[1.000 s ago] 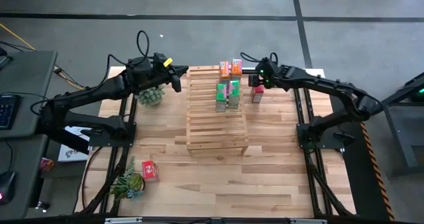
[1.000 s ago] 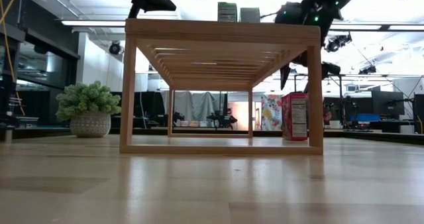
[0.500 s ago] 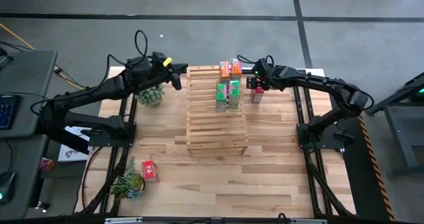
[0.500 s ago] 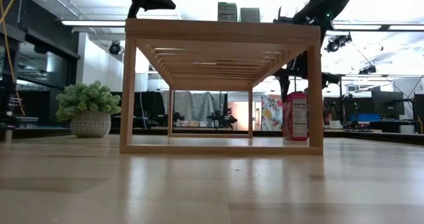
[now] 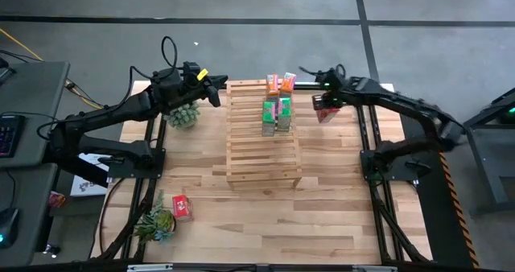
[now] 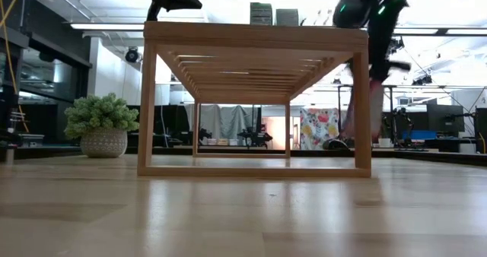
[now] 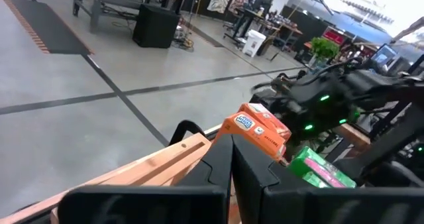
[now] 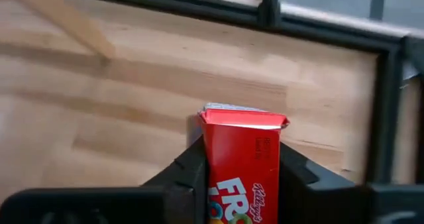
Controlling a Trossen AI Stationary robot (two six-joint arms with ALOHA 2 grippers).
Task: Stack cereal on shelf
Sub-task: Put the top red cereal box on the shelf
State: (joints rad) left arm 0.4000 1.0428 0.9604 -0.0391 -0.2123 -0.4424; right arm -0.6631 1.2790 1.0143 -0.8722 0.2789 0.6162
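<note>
a red cereal box is clamped between the fingers of the right gripper and held off the tabletop beside the right edge of the slatted wooden shelf. two orange and two green boxes are seen standing on the shelf's top. the left gripper is held at the shelf's far left corner, its fingers closed on nothing. a second red box is seen lying near the front left plant.

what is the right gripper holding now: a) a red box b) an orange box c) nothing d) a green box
a: the right wrist view shows the right gripper shut on a red box, which the low view shows lifted off the table beside the shelf.
</note>
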